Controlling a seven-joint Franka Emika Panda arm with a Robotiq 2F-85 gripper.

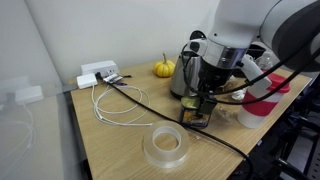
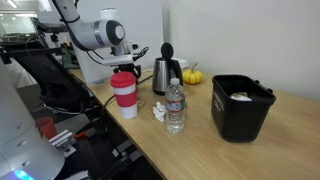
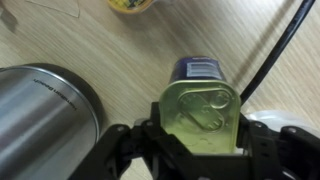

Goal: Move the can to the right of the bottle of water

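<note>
The can (image 3: 200,112) is a squat tin with a yellow-green pull-tab top and a dark blue label. It fills the middle of the wrist view, between my gripper's (image 3: 195,145) two black fingers, which are closed against its sides. In an exterior view my gripper (image 1: 204,105) holds the can (image 1: 196,119) low over the wooden table, just in front of the steel kettle (image 1: 185,76). The bottle of water (image 2: 175,108) stands near the table's front edge in an exterior view. There the can is hidden behind the red-lidded cup (image 2: 123,92).
A small yellow pumpkin (image 1: 163,68) sits behind the kettle. A clear tape roll (image 1: 165,146), a white power strip (image 1: 98,73) and loose cables (image 1: 120,105) lie on the table. A black bin (image 2: 241,106) stands beside the bottle. A black cable (image 3: 283,45) runs next to the can.
</note>
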